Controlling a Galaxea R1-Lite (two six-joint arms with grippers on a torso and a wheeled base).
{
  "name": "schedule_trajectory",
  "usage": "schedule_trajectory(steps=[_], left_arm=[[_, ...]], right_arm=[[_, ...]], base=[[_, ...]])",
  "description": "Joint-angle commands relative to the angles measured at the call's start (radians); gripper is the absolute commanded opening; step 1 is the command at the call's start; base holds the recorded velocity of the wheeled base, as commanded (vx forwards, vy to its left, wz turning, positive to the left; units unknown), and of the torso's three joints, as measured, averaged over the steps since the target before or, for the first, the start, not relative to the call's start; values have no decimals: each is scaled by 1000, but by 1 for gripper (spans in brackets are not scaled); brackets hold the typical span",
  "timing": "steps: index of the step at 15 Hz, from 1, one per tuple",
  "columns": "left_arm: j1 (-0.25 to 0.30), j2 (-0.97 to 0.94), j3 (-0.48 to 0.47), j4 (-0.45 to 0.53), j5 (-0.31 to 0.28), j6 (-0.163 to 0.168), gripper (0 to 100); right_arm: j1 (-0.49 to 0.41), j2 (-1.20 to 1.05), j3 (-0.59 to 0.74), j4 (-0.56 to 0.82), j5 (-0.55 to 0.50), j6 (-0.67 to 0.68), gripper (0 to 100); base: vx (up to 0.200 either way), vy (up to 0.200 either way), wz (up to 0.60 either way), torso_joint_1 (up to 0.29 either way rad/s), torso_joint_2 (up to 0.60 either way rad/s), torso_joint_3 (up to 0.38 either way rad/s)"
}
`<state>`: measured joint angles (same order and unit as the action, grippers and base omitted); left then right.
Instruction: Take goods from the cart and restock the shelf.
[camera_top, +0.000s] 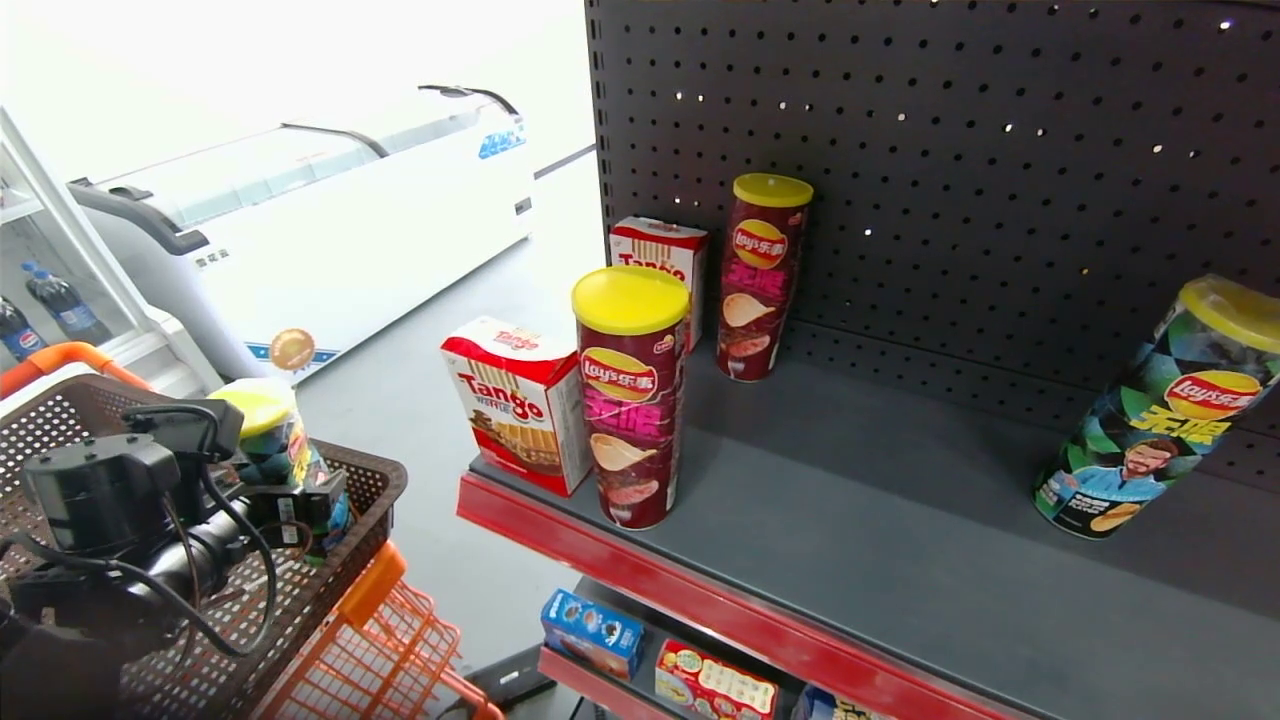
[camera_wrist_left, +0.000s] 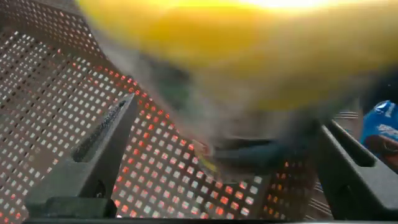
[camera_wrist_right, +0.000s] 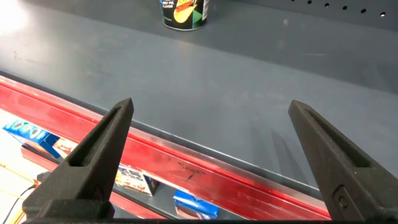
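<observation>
Over the brown cart basket (camera_top: 375, 478) at the lower left, my left gripper (camera_top: 300, 500) is open above a green chip can with a yellow lid (camera_top: 268, 432), tilted in the basket. In the left wrist view the can's yellow lid (camera_wrist_left: 249, 37) sits between the two fingers (camera_wrist_left: 93, 155), with the basket mesh (camera_wrist_left: 56, 106) behind. My right gripper (camera_wrist_right: 211, 109) stands open with nothing in it above the dark grey shelf board (camera_wrist_right: 236, 81), near its red front edge (camera_wrist_right: 186, 165). A green chip can (camera_top: 1160, 410) leans at the shelf's right.
On the shelf's left stand two purple chip cans (camera_top: 630, 400) (camera_top: 762, 275) and two red-and-white wafer boxes (camera_top: 520, 405) (camera_top: 658, 265). The pegboard back wall (camera_top: 950, 150) closes the shelf behind. Small packs (camera_top: 590, 630) lie on the lower shelf. A white chest freezer (camera_top: 330, 220) stands beyond the cart.
</observation>
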<state>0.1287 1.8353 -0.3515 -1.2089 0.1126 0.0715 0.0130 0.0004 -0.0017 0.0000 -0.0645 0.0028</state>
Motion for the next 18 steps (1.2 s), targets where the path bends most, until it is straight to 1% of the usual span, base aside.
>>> schedule_trajectory(steps=[1, 3, 5, 6, 7, 13, 16, 17, 18], left_arm=[[22, 73, -23, -14, -1, -1, 100], [19, 104, -43, -61, -1, -1, 100], [14, 128, -61, -78, -1, -2, 100], [14, 133, -78, -80, -4, -10, 0], [14, 136, -109, -64, -4, -13, 0], [11, 140, -132, -77, -7, 1, 0], [-6, 64, -161, -60, -10, -2, 0], [-9, 36, -165, -47, -14, -2, 0], [-11, -54, -184, 60, -39, -1, 0]], right_arm=[[1, 0, 0, 0, 0, 0, 100], [1, 0, 0, 0, 0, 0, 100], [1, 0, 0, 0, 0, 0, 100], [1, 0, 0, 0, 0, 0, 100], [1, 0, 0, 0, 0, 0, 100], [1, 0, 0, 0, 0, 0, 100], [1, 0, 0, 0, 0, 0, 100], [1, 0, 0, 0, 0, 0, 100], [1, 0, 0, 0, 0, 0, 100]], base=[[0, 0, 0, 0, 0, 0], [0, 0, 0, 0, 0, 0], [0, 0, 0, 0, 0, 0], [0, 0, 0, 0, 0, 0], [0, 0, 0, 0, 0, 0], [0, 0, 0, 0, 0, 0], [0, 0, 0, 0, 0, 0], [0, 0, 0, 0, 0, 0], [0, 0, 0, 0, 0, 0]])
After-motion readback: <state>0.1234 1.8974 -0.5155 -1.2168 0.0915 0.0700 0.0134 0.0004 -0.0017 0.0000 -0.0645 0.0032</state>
